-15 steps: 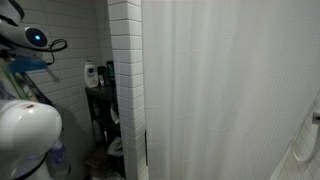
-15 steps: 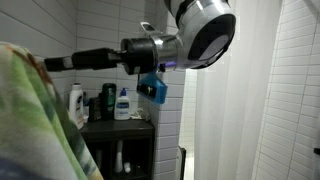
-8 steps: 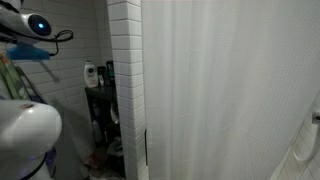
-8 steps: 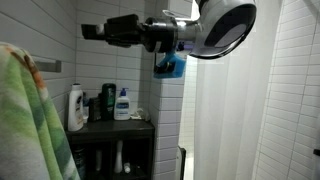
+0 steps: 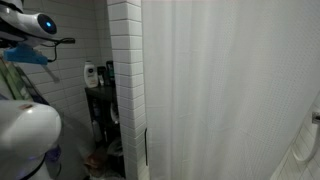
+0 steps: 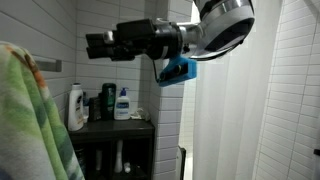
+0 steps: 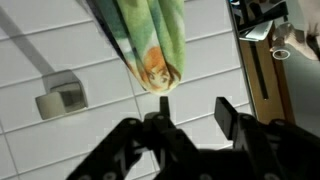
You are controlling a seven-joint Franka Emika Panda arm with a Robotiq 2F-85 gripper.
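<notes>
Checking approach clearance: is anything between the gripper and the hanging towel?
Nothing visible does. In the wrist view the open gripper faces the upper end of the towel directly, a small gap apart, with only the tiled wall behind.

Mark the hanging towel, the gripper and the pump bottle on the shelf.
hanging towel point(image 7: 150, 40): wrist view, on the middle of the cloth.
gripper point(image 6: 92, 47): in an exterior view, midway between its fingertips.
pump bottle point(image 6: 122, 106): in an exterior view, on its blue-labelled body.
</notes>
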